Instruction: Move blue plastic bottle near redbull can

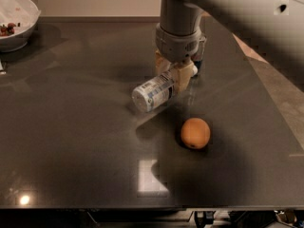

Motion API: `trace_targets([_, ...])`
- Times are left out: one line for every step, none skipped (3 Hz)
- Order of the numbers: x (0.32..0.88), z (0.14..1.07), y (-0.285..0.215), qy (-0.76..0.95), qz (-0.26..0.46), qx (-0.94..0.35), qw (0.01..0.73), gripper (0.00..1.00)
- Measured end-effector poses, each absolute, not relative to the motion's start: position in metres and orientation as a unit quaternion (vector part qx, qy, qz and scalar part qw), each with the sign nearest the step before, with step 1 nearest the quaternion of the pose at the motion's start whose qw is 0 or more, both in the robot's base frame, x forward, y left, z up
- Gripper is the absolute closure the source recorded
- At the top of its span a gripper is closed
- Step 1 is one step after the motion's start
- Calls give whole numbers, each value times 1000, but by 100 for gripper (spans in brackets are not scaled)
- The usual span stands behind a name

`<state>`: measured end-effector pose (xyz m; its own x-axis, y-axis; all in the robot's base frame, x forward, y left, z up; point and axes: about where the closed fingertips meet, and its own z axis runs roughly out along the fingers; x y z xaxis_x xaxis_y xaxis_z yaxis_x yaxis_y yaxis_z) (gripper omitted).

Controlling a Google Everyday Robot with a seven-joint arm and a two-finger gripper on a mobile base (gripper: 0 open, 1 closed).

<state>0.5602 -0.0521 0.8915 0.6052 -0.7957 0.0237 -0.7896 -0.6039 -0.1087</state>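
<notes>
My gripper [175, 77] hangs from the big white arm over the middle of the dark table and is shut on the blue plastic bottle [152, 93]. The bottle lies tilted, its base toward the front left, its cap end sticking out behind the tan fingers [186, 75]. It hangs just above the table. The redbull can [198, 60] stands right behind the gripper, mostly hidden by the wrist; only a dark blue strip shows.
An orange [195, 133] lies on the table to the front right of the bottle. A white bowl [16, 25] with some food stands at the back left corner. The table's right edge [266, 94] runs diagonally beside the arm.
</notes>
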Motion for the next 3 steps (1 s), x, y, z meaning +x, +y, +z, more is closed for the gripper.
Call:
trace_targets([572,892,-93,497,-32,-866,37,100])
trace_targets([586,890,-127,542,-31,-839,35,100])
trace_targets([604,883,-162,589,-32,-807,33,100])
